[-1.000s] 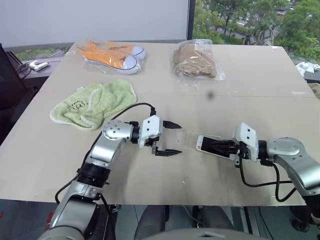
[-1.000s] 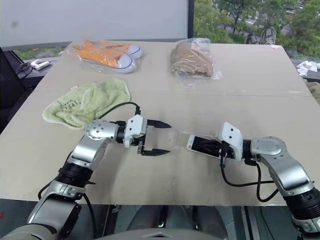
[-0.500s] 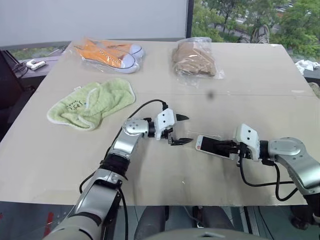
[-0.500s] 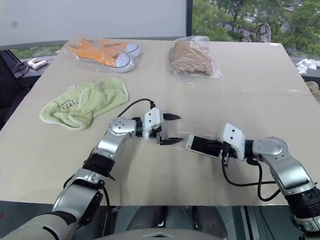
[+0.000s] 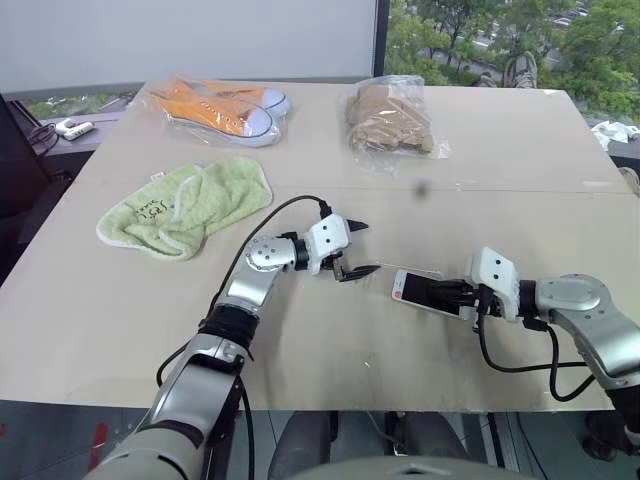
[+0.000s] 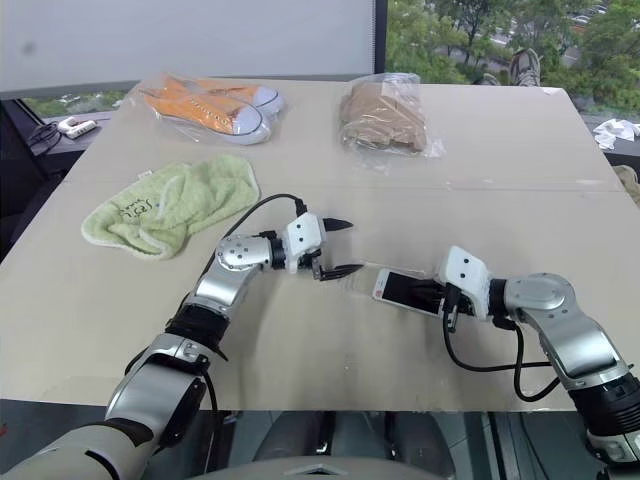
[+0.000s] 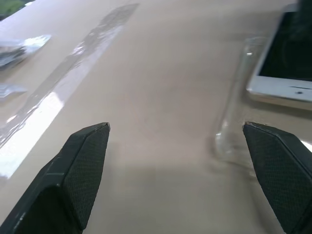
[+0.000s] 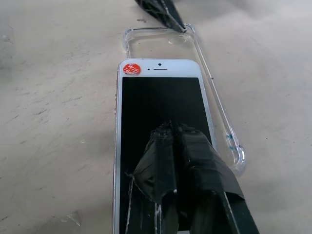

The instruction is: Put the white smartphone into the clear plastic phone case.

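Note:
The white smartphone (image 5: 417,290) lies screen up on the table, a red sticker near its top end. It rests over the clear plastic phone case (image 8: 213,96), whose far end and one long rim stick out past it. My right gripper (image 8: 168,126) is shut, its taped black fingertips lying on the phone's (image 8: 156,95) dark screen. My left gripper (image 5: 368,247) is open and points at the case's free end (image 7: 233,131), its lower fingertip (image 8: 165,10) at that end's corner.
A green towel (image 5: 185,205) lies at the left. Orange sneakers in a clear bag (image 5: 222,108) and brown cloth in a bag (image 5: 393,118) sit at the back of the table (image 5: 500,180). A small white item (image 5: 75,128) lies off its left edge.
My left gripper has swung right and forward across the table, still open, up to the case's free end. The right gripper and phone have stayed put.

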Robot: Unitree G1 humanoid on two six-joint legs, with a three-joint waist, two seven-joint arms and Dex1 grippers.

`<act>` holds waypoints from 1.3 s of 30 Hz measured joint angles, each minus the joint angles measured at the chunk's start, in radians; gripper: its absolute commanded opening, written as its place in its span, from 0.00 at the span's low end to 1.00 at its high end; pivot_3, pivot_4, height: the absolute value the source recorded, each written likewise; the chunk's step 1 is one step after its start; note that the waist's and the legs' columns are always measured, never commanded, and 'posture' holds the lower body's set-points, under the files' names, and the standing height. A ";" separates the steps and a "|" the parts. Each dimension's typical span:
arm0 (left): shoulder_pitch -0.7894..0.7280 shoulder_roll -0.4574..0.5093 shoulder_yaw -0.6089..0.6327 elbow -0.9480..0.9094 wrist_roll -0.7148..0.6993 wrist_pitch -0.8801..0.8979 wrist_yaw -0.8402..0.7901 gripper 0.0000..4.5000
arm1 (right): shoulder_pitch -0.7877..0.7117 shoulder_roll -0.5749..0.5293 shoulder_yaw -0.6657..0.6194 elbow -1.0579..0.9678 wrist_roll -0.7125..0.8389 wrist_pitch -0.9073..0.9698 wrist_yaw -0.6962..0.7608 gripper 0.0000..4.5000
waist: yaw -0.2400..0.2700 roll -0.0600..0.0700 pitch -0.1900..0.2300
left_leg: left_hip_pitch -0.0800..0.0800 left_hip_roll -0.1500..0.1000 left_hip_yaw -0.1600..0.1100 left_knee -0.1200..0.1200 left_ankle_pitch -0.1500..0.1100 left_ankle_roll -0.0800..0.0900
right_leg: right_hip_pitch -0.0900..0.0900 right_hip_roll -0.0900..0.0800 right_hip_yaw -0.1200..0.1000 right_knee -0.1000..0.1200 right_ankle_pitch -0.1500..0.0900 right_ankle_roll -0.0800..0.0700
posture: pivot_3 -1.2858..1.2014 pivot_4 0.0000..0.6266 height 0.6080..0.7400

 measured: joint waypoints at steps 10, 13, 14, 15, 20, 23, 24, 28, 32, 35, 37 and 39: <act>0.012 0.010 0.001 -0.022 -0.037 0.055 -0.064 1.00 | -0.006 0.006 0.001 0.012 -0.006 -0.002 0.002 0.01 | 0.000 0.000 0.000 | 0.000 0.000 0.000 0.000 0.000 -0.001 | 0.000 0.000 0.000 0.000 0.000 0.000 | 0.52 0.24 1.00; 0.022 0.010 0.000 -0.037 -0.054 0.051 -0.093 0.83 | -0.007 0.007 0.001 0.012 -0.008 -0.002 0.003 0.00 | 0.000 0.000 0.000 | 0.000 0.000 0.000 0.001 0.000 -0.001 | 0.000 0.000 0.000 0.000 0.000 0.000 | 0.52 0.24 1.00; 0.024 0.010 0.000 -0.037 -0.056 0.049 -0.099 0.73 | -0.008 0.007 0.002 0.012 -0.009 -0.002 0.003 0.00 | 0.000 0.000 0.000 | 0.000 0.000 0.000 0.001 0.000 -0.001 | 0.000 0.000 0.000 0.000 0.000 0.000 | 0.52 0.24 1.00; 0.025 0.010 0.000 -0.037 -0.059 0.048 -0.103 0.59 | -0.008 0.007 0.002 0.012 -0.009 -0.002 0.003 0.00 | 0.000 0.000 0.000 | 0.000 0.000 0.000 0.001 0.000 -0.001 | 0.000 0.000 0.000 0.000 0.000 0.000 | 0.52 0.24 1.00; 0.055 0.012 -0.002 -0.090 -0.096 0.052 -0.162 0.17 | -0.009 0.007 0.003 0.012 -0.009 -0.002 0.005 0.00 | -0.001 0.000 0.000 | 0.000 0.000 0.000 0.001 0.000 -0.001 | 0.000 0.000 0.000 0.000 0.000 0.000 | 0.52 0.24 1.00; 0.068 0.015 -0.005 -0.108 -0.106 0.052 -0.191 0.03 | -0.009 0.007 0.003 0.012 -0.012 -0.002 0.005 0.00 | 0.000 0.000 0.000 | 0.000 0.000 0.000 0.001 0.000 -0.001 | 0.000 0.000 0.000 0.001 0.000 0.000 | 0.52 0.24 1.00; 0.069 0.016 -0.005 -0.110 -0.106 0.052 -0.194 0.03 | -0.009 0.007 0.003 0.012 -0.013 -0.002 0.005 0.00 | 0.000 0.000 0.000 | 0.000 0.000 0.000 0.001 0.000 -0.001 | 0.000 0.000 0.000 0.001 0.000 0.000 | 0.52 0.24 1.00; 0.079 0.020 -0.008 -0.123 -0.112 0.054 -0.220 0.03 | -0.015 0.014 0.003 0.013 -0.006 0.003 0.004 0.00 | -0.001 0.000 0.000 | 0.000 0.000 0.000 0.002 0.000 -0.001 | 0.000 0.000 0.000 0.001 0.000 0.000 | 0.52 0.24 1.00; 0.080 0.025 -0.020 -0.124 -0.093 0.042 -0.217 0.03 | -0.019 0.022 0.001 0.012 0.019 0.029 0.004 0.00 | 0.000 0.000 0.000 | 0.000 0.000 0.000 0.002 0.000 -0.001 | 0.000 0.000 0.000 0.001 0.000 0.000 | 0.52 0.24 1.00; 0.078 0.025 -0.021 -0.115 -0.072 0.033 -0.197 0.03 | -0.029 0.021 -0.003 -0.022 0.054 0.068 0.004 0.00 | 0.000 0.000 0.000 | 0.000 0.000 0.000 0.002 0.000 0.000 | 0.000 0.000 0.000 0.001 0.000 0.000 | 0.52 0.24 1.00; 0.075 0.020 -0.021 -0.104 -0.065 0.029 -0.185 0.00 | -0.044 0.017 -0.009 -0.066 0.082 0.094 0.005 0.13 | 0.000 0.000 0.000 | 0.000 0.000 0.000 0.002 -0.001 0.001 | 0.000 0.000 0.000 0.001 0.000 0.000 | 0.52 0.24 1.00; 0.071 0.017 -0.022 -0.096 -0.061 0.025 -0.184 0.00 | -0.050 0.010 -0.024 -0.097 0.098 0.111 0.005 0.28 | 0.001 0.000 0.000 | -0.001 0.000 -0.001 0.002 -0.002 0.003 | 0.000 0.000 0.000 0.000 0.000 0.000 | 0.52 0.24 1.00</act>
